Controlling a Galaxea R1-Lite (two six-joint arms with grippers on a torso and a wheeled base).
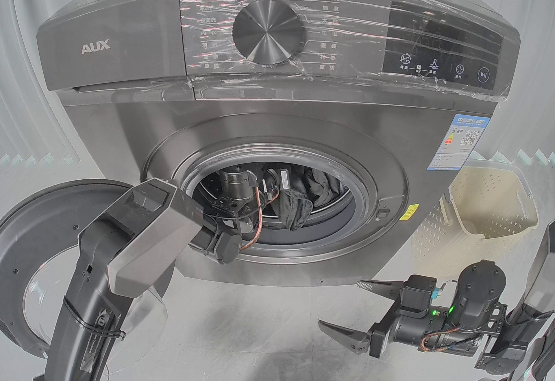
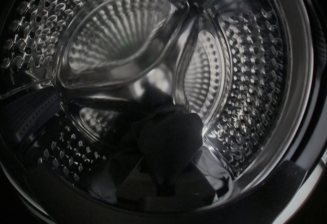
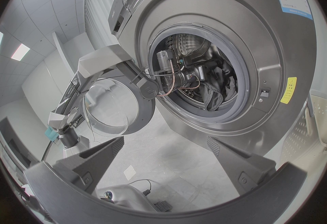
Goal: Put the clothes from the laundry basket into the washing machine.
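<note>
The grey washing machine [image 1: 277, 110] stands with its round door [image 1: 34, 260] swung open to the left. My left arm reaches through the opening into the drum [image 2: 259, 64]. Its gripper [image 1: 283, 191] is shut on a dark garment [image 1: 300, 203] that hangs over the drum's lower lip; the same garment [image 2: 170, 139] bunches up against the steel drum wall, and in the right wrist view it [image 3: 213, 93] droops from the arm's end. My right gripper [image 1: 341, 307] hangs open and holds nothing, low in front of the machine, to the right. The cream laundry basket [image 1: 491, 208] leans beside the machine's right side.
The open door [image 3: 112, 105] takes up the space left of the opening, beside my left arm. Bare grey floor [image 1: 260, 318] lies in front of the machine. The basket's perforated wall [image 3: 315, 126] is close to my right gripper [image 3: 164, 139].
</note>
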